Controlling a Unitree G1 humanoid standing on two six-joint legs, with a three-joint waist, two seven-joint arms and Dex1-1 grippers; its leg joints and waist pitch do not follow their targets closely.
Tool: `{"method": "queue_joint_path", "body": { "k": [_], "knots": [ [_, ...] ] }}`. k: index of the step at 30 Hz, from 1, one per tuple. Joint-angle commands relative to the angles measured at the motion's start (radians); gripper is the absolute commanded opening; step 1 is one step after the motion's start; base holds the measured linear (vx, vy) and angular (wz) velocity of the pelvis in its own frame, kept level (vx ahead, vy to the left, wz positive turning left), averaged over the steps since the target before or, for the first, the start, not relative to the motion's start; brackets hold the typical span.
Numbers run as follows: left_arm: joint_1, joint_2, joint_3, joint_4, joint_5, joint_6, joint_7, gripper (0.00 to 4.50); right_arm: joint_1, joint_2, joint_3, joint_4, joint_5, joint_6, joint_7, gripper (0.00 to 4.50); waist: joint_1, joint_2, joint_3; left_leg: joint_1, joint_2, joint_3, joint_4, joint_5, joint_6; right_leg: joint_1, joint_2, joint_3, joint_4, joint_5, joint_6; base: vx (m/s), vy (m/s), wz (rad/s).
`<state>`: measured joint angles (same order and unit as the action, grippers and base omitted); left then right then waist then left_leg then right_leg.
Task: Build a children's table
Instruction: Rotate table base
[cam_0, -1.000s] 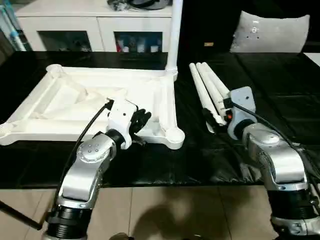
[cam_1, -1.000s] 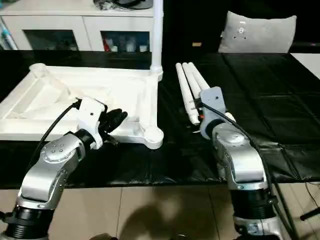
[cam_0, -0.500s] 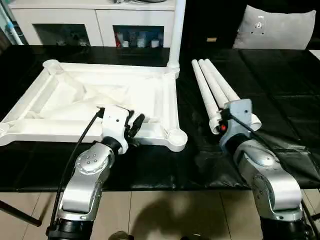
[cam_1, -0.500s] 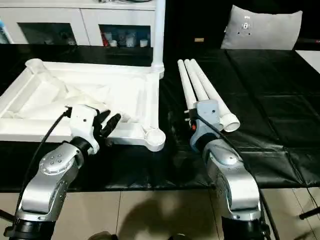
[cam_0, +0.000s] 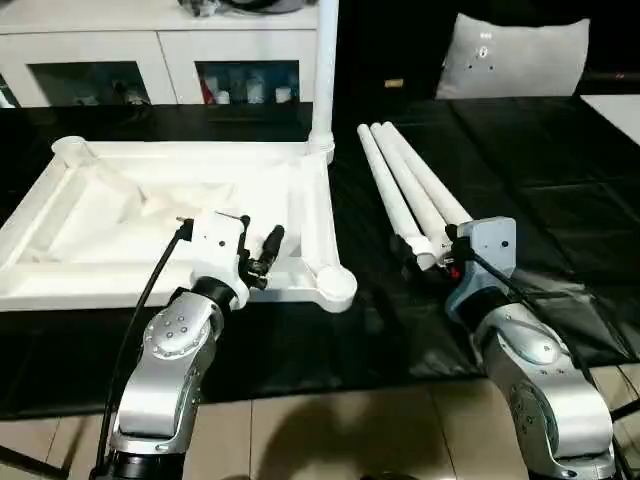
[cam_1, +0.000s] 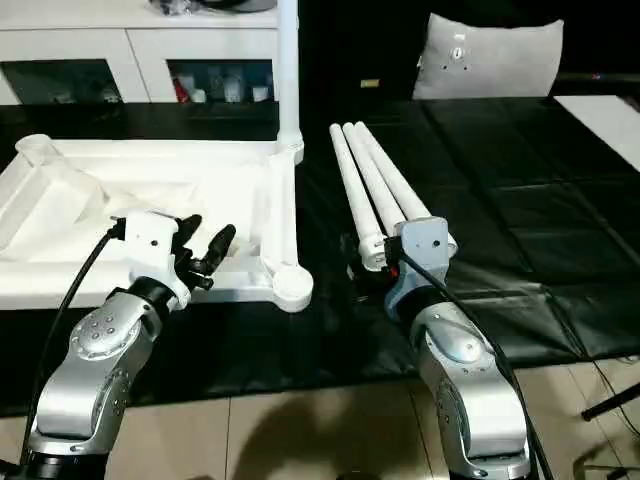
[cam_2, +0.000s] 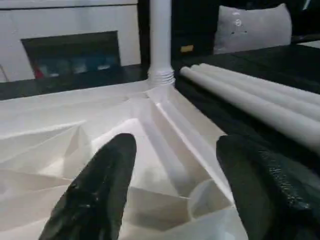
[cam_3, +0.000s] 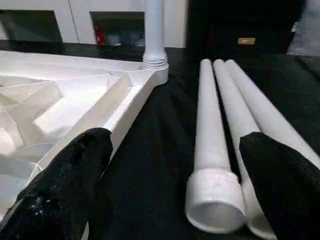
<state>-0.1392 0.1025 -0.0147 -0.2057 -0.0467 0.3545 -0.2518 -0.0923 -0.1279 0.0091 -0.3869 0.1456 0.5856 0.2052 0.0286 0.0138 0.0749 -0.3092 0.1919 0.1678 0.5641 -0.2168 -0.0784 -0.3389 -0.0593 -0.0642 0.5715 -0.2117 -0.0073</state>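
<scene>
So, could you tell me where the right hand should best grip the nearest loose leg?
Probably just behind its collared near end, with the open right hand coming from above. The loose leg lies flat, its end toward the robot, touching its neighbour, so sideways access looks tight.

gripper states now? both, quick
Left gripper: jaws open, holding nothing, over the table top.
Right gripper: jaws wide open, empty, by the loose legs.

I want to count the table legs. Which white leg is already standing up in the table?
The leg at the upside-down table top's far right corner. It stands upright in its socket, while the other three legs lie side by side on the black cover.
</scene>
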Motion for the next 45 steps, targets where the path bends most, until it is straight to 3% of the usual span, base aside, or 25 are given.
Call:
{"method": "queue_joint_path", "body": {
  "k": [1, 2, 3, 4, 5, 6, 7, 8, 9, 10, 11, 12, 14, 15, 18, 20, 23, 25, 29, 31, 33, 36, 40, 44, 45],
  "knots": [
    [0.003, 0.004, 0.002, -0.015, -0.007, 0.001, 0.008, 3.25, -0.010, -0.004, 0.000, -0.001, -0.001, 0.008, 0.004, 4.50, 0.002, -0.002, -0.072, 0.002, 0.006, 0.003, -0.063, -0.202, 0.130, 0.066, -0.039, 0.037, -0.057, -0.212, -0.238, 0.096, 0.004, 0.02],
    [0.003, 0.005, 0.002, -0.014, -0.006, 0.001, 0.009, 3.36, -0.016, -0.012, -0.002, 0.004, -0.002, 0.004, 0.003, 4.50, 0.023, -0.025, -0.067, -0.102, -0.033, -0.019, -0.034, -0.104, 0.234, 0.130, -0.065, 0.011, -0.070, -0.165, -0.209, 0.096, 0.004, 0.02],
    [0.002, 0.006, 0.002, -0.013, -0.006, 0.001, 0.009, 3.45, -0.018, -0.006, -0.008, 0.005, 0.000, 0.002, -0.006, 4.50, 0.030, 0.005, -0.082, -0.088, -0.034, -0.021, -0.028, -0.057, 0.281, 0.135, -0.091, -0.003, -0.075, -0.161, -0.193, 0.123, -0.003, 0.30],
    [0.003, 0.006, 0.000, -0.013, -0.006, 0.001, 0.007, 3.45, -0.023, -0.003, -0.016, 0.007, -0.004, 0.006, -0.021, 4.50, 0.001, 0.026, -0.094, -0.028, -0.008, -0.026, -0.022, 0.028, 0.310, 0.091, -0.062, 0.002, -0.055, -0.157, -0.190, 0.153, -0.009, 0.40],
    [0.004, 0.006, -0.001, -0.012, -0.007, 0.001, 0.005, 3.66, -0.026, -0.005, -0.017, 0.007, -0.009, 0.013, -0.026, 4.50, -0.002, 0.019, -0.087, 0.004, 0.013, -0.047, -0.024, 0.143, 0.327, 0.062, -0.026, -0.013, -0.021, -0.069, -0.206, 0.153, -0.009, 0.40],
    [0.005, 0.007, -0.004, -0.013, -0.007, 0.002, 0.002, 3.73, -0.026, -0.010, -0.014, 0.007, -0.012, 0.017, -0.026, 4.50, -0.008, 0.018, -0.094, 0.046, 0.031, -0.074, -0.007, 0.303, 0.394, 0.019, -0.021, -0.018, 0.017, 0.049, -0.208, 0.133, -0.013, 0.14],
    [0.005, 0.009, -0.008, -0.012, -0.007, 0.002, -0.002, 3.73, -0.026, -0.011, -0.014, 0.007, -0.013, 0.017, -0.025, 4.50, -0.015, 0.012, -0.102, 0.066, 0.035, -0.091, 0.009, 0.412, 0.431, -0.005, -0.022, -0.014, 0.036, 0.108, -0.196, 0.093, -0.013, 0.12],
    [0.006, 0.010, -0.012, -0.011, -0.008, 0.001, -0.006, 3.77, -0.024, -0.008, -0.018, 0.007, -0.014, 0.008, -0.030, 4.50, -0.009, 0.003, -0.104, 0.079, 0.039, -0.102, 0.041, 0.592, 0.458, -0.042, -0.048, 0.015, 0.050, 0.227, -0.181, 0.093, -0.013, 0.12],
    [0.006, 0.010, -0.015, -0.011, -0.009, 0.001, -0.010, 3.83, -0.023, -0.011, -0.018, 0.009, -0.020, -0.006, -0.032, 4.50, 0.005, -0.019, -0.099, -0.012, -0.025, -0.064, 0.062, 0.663, 0.406, 0.024, -0.052, 0.056, 0.065, 0.472, -0.178, 0.085, -0.006, 0.10],
    [0.005, 0.010, -0.017, -0.010, -0.012, 0.001, -0.012, 3.95, -0.023, -0.021, -0.014, 0.008, -0.021, -0.016, -0.020, 4.50, 0.019, -0.021, -0.103, -0.041, -0.048, -0.052, 0.068, 0.658, 0.362, 0.045, -0.041, 0.068, 0.078, 0.628, -0.174, 0.052, -0.003, 0.11],
    [0.005, 0.011, -0.021, -0.009, -0.016, 0.004, -0.018, 4.08, -0.024, -0.025, -0.015, 0.007, -0.021, -0.019, -0.017, 4.50, 0.029, -0.016, -0.107, -0.061, -0.039, -0.052, 0.068, 0.621, 0.271, 0.050, -0.036, 0.080, 0.094, 0.840, -0.158, 0.052, -0.003, 0.11],
    [0.005, 0.011, -0.023, -0.009, -0.017, 0.005, -0.019, 4.16, -0.024, -0.026, -0.016, 0.007, -0.020, -0.019, -0.017, 4.50, 0.036, -0.014, -0.110, -0.069, -0.036, -0.048, 0.062, 0.522, 0.168, 0.062, -0.027, 0.080, 0.101, 0.923, -0.133, 0.000, 0.000, 0.00],
    [0.004, 0.016, -0.029, -0.008, -0.017, 0.005, -0.026, 4.25, -0.029, -0.029, -0.020, 0.010, -0.027, -0.013, -0.029, 4.50, 0.036, -0.004, -0.096, -0.068, -0.021, -0.049, 0.041, 0.346, 0.062, 0.052, -0.030, 0.075, 0.084, 0.834, -0.101, -0.057, -0.053, 0.01],
    [0.003, 0.021, -0.036, -0.007, -0.020, 0.005, -0.038, 4.32, -0.038, -0.031, -0.022, 0.017, -0.038, -0.006, -0.043, 4.50, 0.036, -0.003, -0.090, -0.063, -0.015, -0.048, 0.032, 0.273, 0.044, 0.048, -0.038, 0.076, 0.073, 0.768, -0.095, -0.078, -0.056, 0.01],
    [-0.015, 0.039, -0.056, 0.009, -0.011, 0.018, -0.061, 4.47, -0.095, -0.043, -0.025, 0.042, -0.061, 0.153, -0.096, 4.50, 0.024, -0.001, -0.055, -0.034, 0.011, -0.048, -0.019, -0.117, -0.052, 0.032, -0.044, 0.073, 0.017, 0.080, -0.133, -0.107, -0.037, 0.00],
    [-0.027, 0.036, -0.052, 0.018, -0.016, 0.018, -0.062, 4.47, -0.112, -0.055, -0.018, 0.044, -0.054, 0.181, -0.079, 4.50, 0.025, 0.003, -0.045, -0.018, 0.015, -0.041, -0.029, -0.241, -0.051, 0.018, -0.054, 0.080, -0.013, -0.215, -0.130, -0.136, 0.002, -0.01],
    [-0.036, 0.038, -0.056, 0.028, -0.020, 0.027, -0.057, 4.47, -0.142, -0.071, -0.010, 0.066, -0.066, 0.191, -0.066, 4.50, 0.019, -0.001, -0.033, -0.020, 0.013, -0.043, -0.040, -0.304, -0.050, 0.007, -0.055, 0.083, -0.034, -0.415, -0.102, -0.114, 0.001, 0.00],
    [-0.038, 0.048, -0.065, 0.033, -0.017, 0.034, -0.067, 4.47, -0.163, -0.080, -0.004, 0.095, -0.083, 0.206, -0.075, 4.50, 0.016, -0.001, -0.037, -0.027, 0.010, -0.045, -0.040, -0.275, -0.050, 0.006, -0.056, 0.085, -0.037, -0.445, -0.081, -0.091, 0.012, -0.03],
    [-0.043, 0.072, -0.083, 0.032, -0.024, 0.040, -0.105, 4.47, -0.215, -0.097, -0.005, 0.146, -0.089, 0.247, -0.079, 4.50, 0.002, -0.001, -0.047, -0.037, 0.006, -0.048, -0.041, -0.233, -0.045, 0.005, -0.051, 0.086, -0.029, -0.356, -0.096, -0.031, 0.008, -0.01],
    [-0.048, 0.083, -0.085, 0.025, -0.031, 0.046, -0.124, 4.47, -0.240, -0.097, -0.014, 0.162, -0.080, 0.257, -0.077, 4.50, 0.001, 0.001, -0.054, -0.043, 0.007, -0.047, -0.038, -0.175, -0.040, 0.008, -0.050, 0.084, -0.022, -0.249, -0.117, 0.000, 0.000, 0.00],
    [-0.055, 0.087, -0.079, 0.020, -0.025, 0.052, -0.115, 4.47, -0.248, -0.091, -0.022, 0.163, -0.067, 0.235, -0.067, 4.50, 0.006, 0.002, -0.071, -0.051, 0.005, -0.040, -0.024, -0.058, -0.022, 0.010, -0.046, 0.086, -0.003, -0.019, -0.150, 0.000, 0.000, 0.00],
    [-0.061, 0.076, -0.067, 0.021, -0.028, 0.064, -0.093, 4.47, -0.245, -0.087, -0.021, 0.161, -0.065, 0.198, -0.055, 4.50, 0.013, 0.001, -0.079, -0.059, 0.000, -0.035, -0.011, 0.078, 0.017, 0.012, -0.040, 0.083, 0.017, 0.235, -0.191, 0.000, 0.000, 0.00],
    [-0.062, 0.071, -0.069, 0.020, -0.036, 0.058, -0.095, 4.47, -0.254, -0.089, -0.023, 0.181, -0.076, 0.194, -0.070, 4.50, 0.016, -0.002, -0.069, -0.060, 0.006, -0.030, -0.019, 0.000, 0.030, 0.010, -0.045, 0.082, 0.009, 0.146, -0.211, 0.000, 0.000, 0.00],
    [-0.072, 0.111, -0.127, 0.003, -0.055, 0.058, -0.193, 4.47, -0.362, -0.103, -0.052, 0.344, -0.085, 0.242, -0.092, 4.50, 0.011, 0.000, -0.062, -0.055, 0.007, -0.029, -0.026, -0.077, 0.003, 0.002, -0.048, 0.082, -0.001, -0.005, -0.201, 0.000, 0.000, 0.00],
    [-0.077, 0.115, -0.129, 0.000, -0.062, 0.066, -0.204, 4.47, -0.389, -0.110, -0.048, 0.385, -0.088, 0.250, -0.083, 4.50, 0.009, 0.010, -0.056, -0.054, 0.008, -0.028, -0.028, -0.100, -0.009, -0.003, -0.048, 0.083, -0.003, -0.038, -0.200, 0.000, 0.000, 0.00]
  ]
}}
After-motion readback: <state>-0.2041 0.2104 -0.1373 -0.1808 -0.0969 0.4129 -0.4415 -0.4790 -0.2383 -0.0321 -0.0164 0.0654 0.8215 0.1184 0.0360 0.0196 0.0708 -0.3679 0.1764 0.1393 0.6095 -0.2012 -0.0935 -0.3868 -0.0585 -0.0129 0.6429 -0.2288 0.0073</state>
